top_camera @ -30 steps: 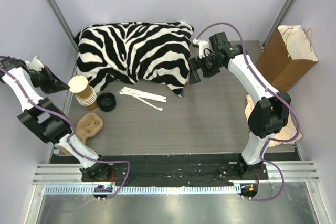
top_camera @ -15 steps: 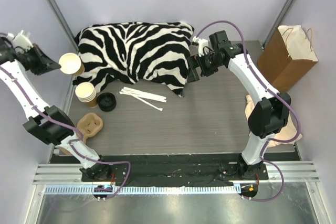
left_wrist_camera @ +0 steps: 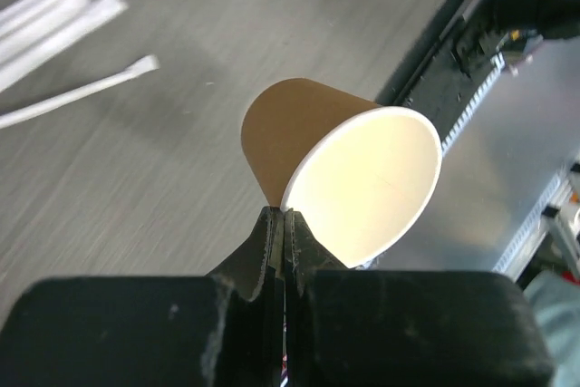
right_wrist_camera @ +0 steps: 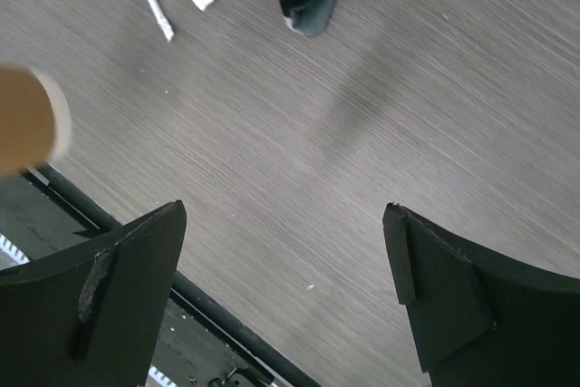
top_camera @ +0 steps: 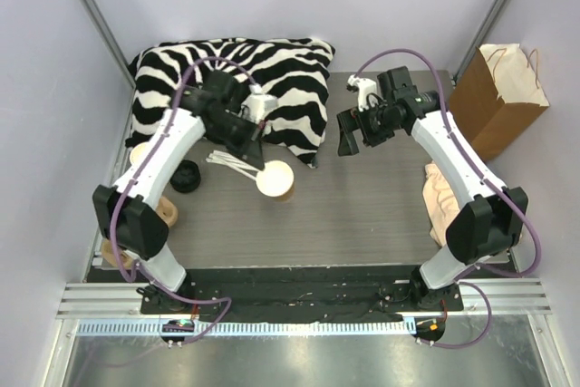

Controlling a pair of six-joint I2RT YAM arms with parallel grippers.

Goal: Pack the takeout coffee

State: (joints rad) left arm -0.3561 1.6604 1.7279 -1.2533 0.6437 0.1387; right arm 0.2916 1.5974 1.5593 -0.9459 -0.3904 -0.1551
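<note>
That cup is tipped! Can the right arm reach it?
Probably yes: the right gripper is open, with only bare table between it and the cup pinched by the left gripper.

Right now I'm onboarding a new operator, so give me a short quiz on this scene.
1. True or false: the paper cup pinched by the left fingers carries a lid.
2. The right fingers are: A) open and empty, B) shut on a spoon, C) shut on the cup.
3. In the top view, what lies just left of the white sticks?
Key: 1 false; 2 A; 3 a loose black lid.
</note>
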